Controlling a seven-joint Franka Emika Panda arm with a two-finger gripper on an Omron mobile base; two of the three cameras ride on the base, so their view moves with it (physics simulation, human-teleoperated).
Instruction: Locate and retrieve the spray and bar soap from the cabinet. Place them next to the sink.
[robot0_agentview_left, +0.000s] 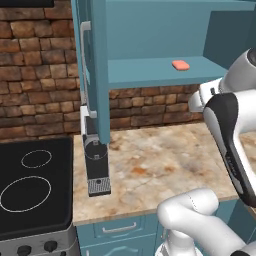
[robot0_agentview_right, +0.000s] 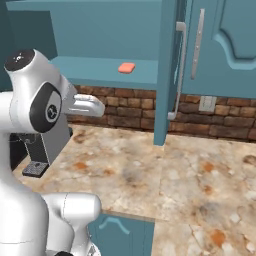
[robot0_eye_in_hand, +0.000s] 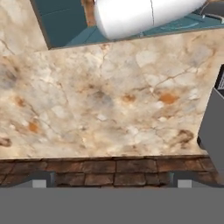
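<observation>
The teal cabinet (robot0_agentview_left: 150, 70) (robot0_agentview_right: 100, 70) hangs open above the counter, its door (robot0_agentview_left: 97, 65) (robot0_agentview_right: 167, 70) swung out edge-on. A small salmon bar soap (robot0_agentview_left: 180, 65) (robot0_agentview_right: 126, 68) lies alone on the shelf. The spray and the sink are out of view. In the hand view my gripper (robot0_eye_in_hand: 111, 183) points down at the marble counter (robot0_eye_in_hand: 109, 96) just in front of the brick wall. Its fingertips (robot0_eye_in_hand: 39, 181) stand wide apart with nothing between them, so it is open. The arm is raised below the shelf, at the right of the left base view.
A dark coffee machine (robot0_agentview_left: 96, 165) (robot0_agentview_right: 42, 145) (robot0_eye_in_hand: 214, 127) stands on the counter under the open door. A black stove (robot0_agentview_left: 32, 185) lies to the left. To the right of the open cabinet hangs a closed one (robot0_agentview_right: 225, 45).
</observation>
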